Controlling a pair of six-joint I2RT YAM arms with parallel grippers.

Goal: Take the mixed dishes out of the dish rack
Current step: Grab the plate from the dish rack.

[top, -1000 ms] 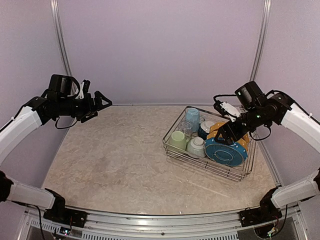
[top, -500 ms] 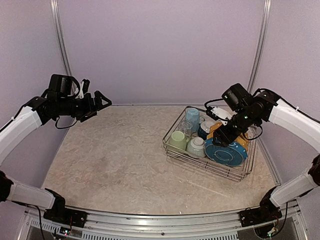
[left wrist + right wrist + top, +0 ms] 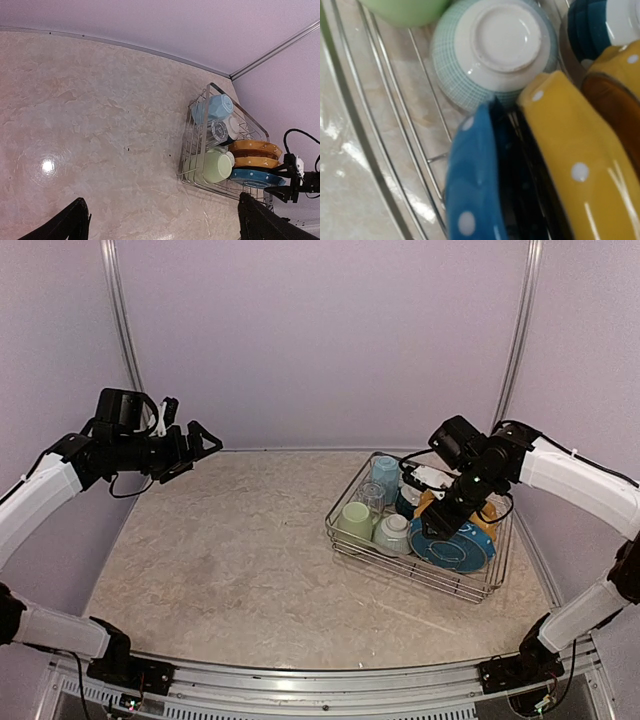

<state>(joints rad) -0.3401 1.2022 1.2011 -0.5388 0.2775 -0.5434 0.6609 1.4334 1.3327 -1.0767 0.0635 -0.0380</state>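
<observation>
- Where the overhead camera looks down on the table, your left gripper hangs high over the left side. Its jaws are spread wide and empty, well apart from the dish rack at the right.
- In that same view your right gripper is down among the upright plates at the rack's right end. It is at the blue speckled plate and the yellow plates behind it.
- The pale green mug and teal bowl fill the rack's near left. The light blue mug, clear glass and dark-blue white-lined bowl stand behind them.
- Left wrist: your two black fingers sit in the bottom corners, far apart, with only tabletop between. The loaded rack lies beyond.
- Right wrist: the blue plate and a yellow one stand on edge side by side with a dark gap between. The teal bowl sits upside down just beyond them.
- You cannot tell from any view whether the right jaws grip anything.
</observation>
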